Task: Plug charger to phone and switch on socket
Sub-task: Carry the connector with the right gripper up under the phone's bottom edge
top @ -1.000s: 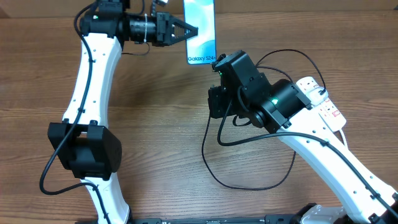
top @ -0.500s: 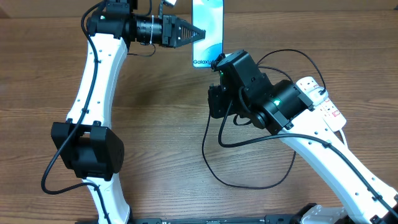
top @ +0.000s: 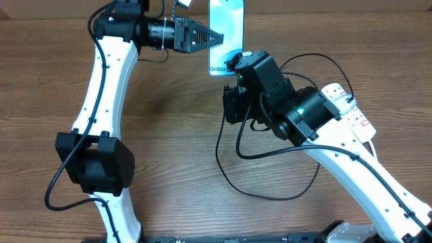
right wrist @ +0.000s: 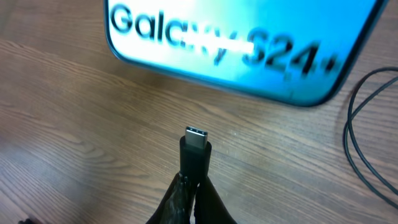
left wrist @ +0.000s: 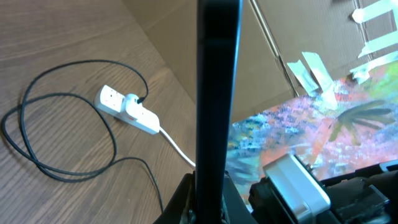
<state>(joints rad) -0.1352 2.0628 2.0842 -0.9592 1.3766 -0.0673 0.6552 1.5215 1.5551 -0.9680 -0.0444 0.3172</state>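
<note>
My left gripper (top: 214, 37) is shut on the phone (top: 226, 30) and holds it above the table at the back, its lit screen facing up. In the left wrist view the phone (left wrist: 217, 93) shows edge-on as a dark bar rising from between the fingers (left wrist: 186, 202). My right gripper (right wrist: 194, 190) is shut on the charger's black connector (right wrist: 196, 149), whose metal tip points at the phone's lower edge (right wrist: 242, 43) with a gap between them. The charger cable (top: 270, 196) loops over the table to the white socket (top: 347, 111) at the right.
A thick white cord (left wrist: 177, 149) runs from the socket (left wrist: 127, 109) toward the table's front. The black cable (left wrist: 62, 137) lies in wide loops on the wood. My right arm's wrist housing (top: 297, 111) hangs over the socket's left end.
My left gripper carried the phone a little to the right, then held still. My right gripper moved slightly up and toward the back, bringing the connector closer to the phone's lower edge.
</note>
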